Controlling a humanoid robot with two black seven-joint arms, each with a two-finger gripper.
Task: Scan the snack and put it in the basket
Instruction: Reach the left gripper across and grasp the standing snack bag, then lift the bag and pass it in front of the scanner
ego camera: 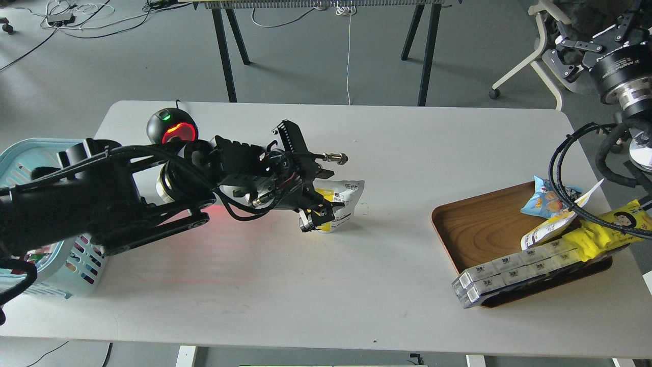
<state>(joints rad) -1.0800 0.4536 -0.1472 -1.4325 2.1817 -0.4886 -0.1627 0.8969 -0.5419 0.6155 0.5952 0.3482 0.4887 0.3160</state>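
The snack (pixel 345 195), a small yellow and white pouch with dark print on its white side, stands tilted near the middle of the white table (pixel 326 285). My left gripper (pixel 317 218) is shut on the pouch's lower left part, low over the tabletop. The light blue slotted basket (pixel 20 153) sits at the table's far left edge, largely hidden behind my left arm. My right gripper (pixel 586 48) is raised off the table's far right corner, its fingers spread and empty.
A black dome scanner (pixel 172 130) glowing red stands at the back left, just behind my left arm. A brown wooden tray (pixel 479 224) at the right holds a blue snack bag (pixel 547 201), a long yellow packet (pixel 608 232) and clear boxes (pixel 509 272).
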